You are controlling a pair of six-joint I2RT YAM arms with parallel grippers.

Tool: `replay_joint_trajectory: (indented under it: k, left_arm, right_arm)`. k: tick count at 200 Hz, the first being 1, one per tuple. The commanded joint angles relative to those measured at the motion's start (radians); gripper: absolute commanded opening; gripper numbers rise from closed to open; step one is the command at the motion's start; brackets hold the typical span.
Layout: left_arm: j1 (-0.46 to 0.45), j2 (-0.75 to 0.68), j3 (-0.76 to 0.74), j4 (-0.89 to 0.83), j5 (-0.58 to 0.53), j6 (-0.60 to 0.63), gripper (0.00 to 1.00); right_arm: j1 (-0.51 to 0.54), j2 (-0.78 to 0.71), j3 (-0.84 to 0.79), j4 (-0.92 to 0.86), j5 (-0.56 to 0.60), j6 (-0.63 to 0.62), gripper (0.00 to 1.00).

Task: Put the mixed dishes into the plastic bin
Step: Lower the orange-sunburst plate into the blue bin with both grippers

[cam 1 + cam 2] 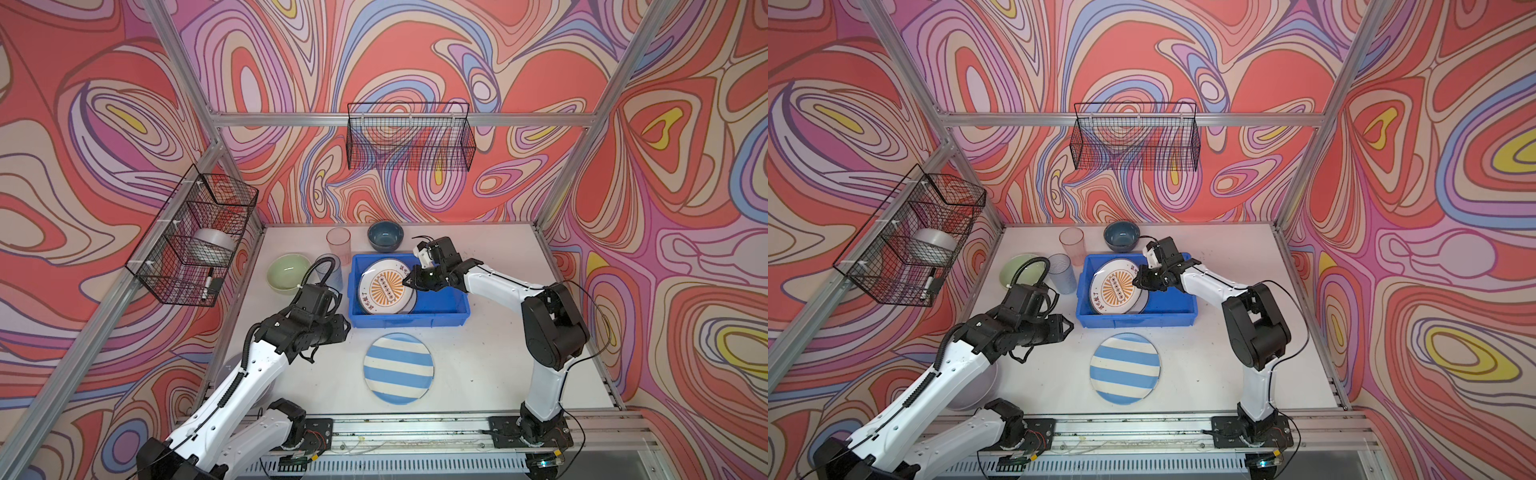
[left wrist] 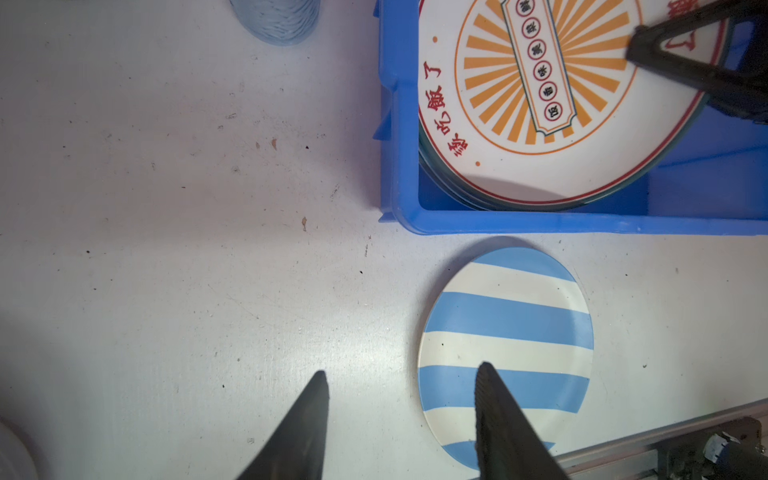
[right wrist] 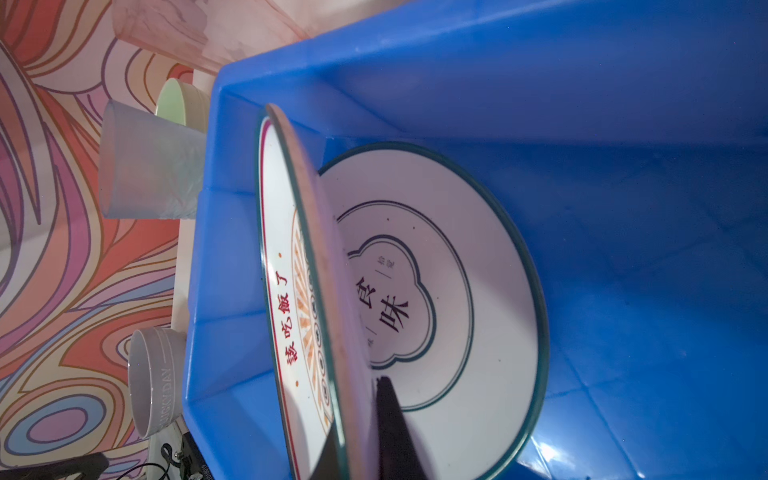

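My right pincer (image 1: 409, 281) grips the green-rimmed lettered white plate (image 1: 384, 291), tilted inside the bright blue plastic bin (image 1: 415, 322); I should lower it flat before releasing. My left pincer (image 2: 402, 370) hangs open, empty.

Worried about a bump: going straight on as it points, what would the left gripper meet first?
Probably bare table just short of the near corner of the plastic bin, where the left gripper slants down. Height is unclear, so it might clip the bin. The striped plate lies off that line.
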Motion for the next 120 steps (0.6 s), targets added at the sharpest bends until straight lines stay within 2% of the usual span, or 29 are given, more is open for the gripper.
replay_joint_trajectory:
  k: [1,48,120]
  left_arm:
    - [0.004,0.001,-0.013,0.002,0.003,0.000,0.49]
    - [0.005,0.009,-0.030,0.032,0.014,-0.014,0.49]
    - [0.006,0.071,-0.039,0.130,0.008,-0.012,0.48]
  right_arm:
    - [-0.004,0.019,0.038,0.049,-0.031,0.008,0.00]
    - [-0.004,0.041,0.023,0.060,-0.046,0.025,0.01]
    - [-0.003,0.026,-0.003,0.016,-0.016,0.004,0.26]
